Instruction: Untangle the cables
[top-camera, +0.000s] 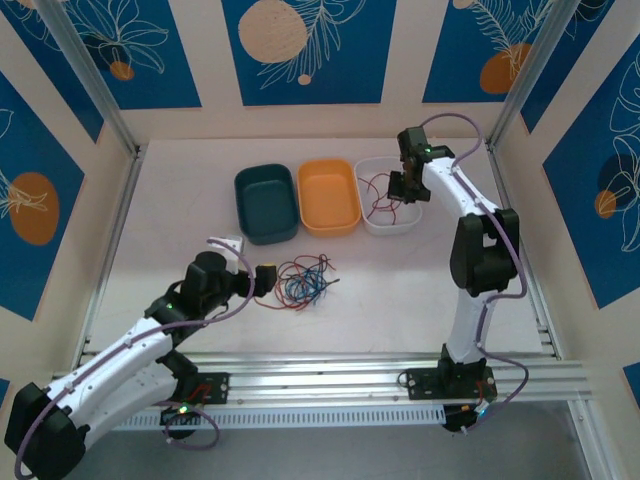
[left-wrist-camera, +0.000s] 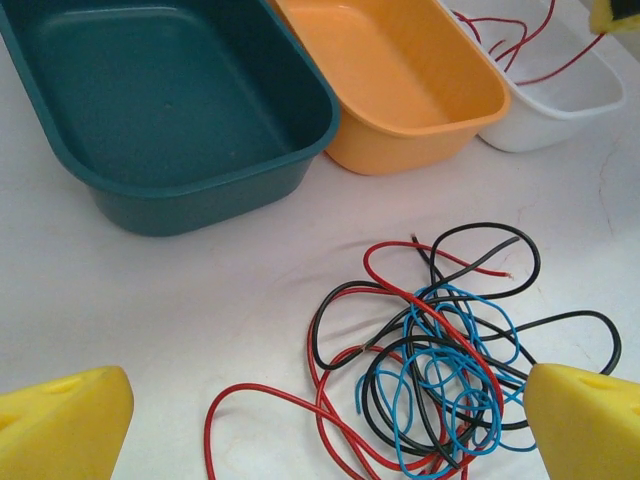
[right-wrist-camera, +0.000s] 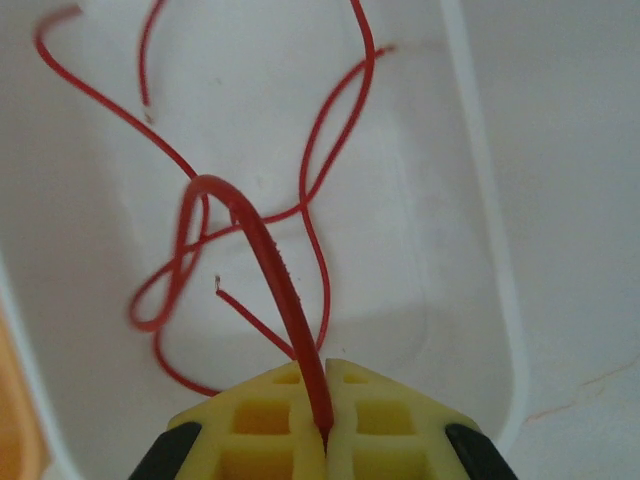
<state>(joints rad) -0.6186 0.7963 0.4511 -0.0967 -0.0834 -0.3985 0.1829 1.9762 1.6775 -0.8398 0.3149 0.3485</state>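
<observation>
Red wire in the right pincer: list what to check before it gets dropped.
1. Grip: right pincer shut on red wire: ok.
2. Position: it hangs above the white bin: ok.
3. Held wire free of the loose red wire in the bin: cannot tell.
4. Other arm: left pincer open, at the tangle: ok.
5. Sorting done: not ok; red, black and blue wires lie intertwined on the table.

bins 3: teal (top-camera: 266, 203), orange (top-camera: 328, 196), white (top-camera: 388, 229) | arms 2: left (top-camera: 130, 350), right (top-camera: 485, 255) | cables (top-camera: 303, 283): tangled, count unclear
</observation>
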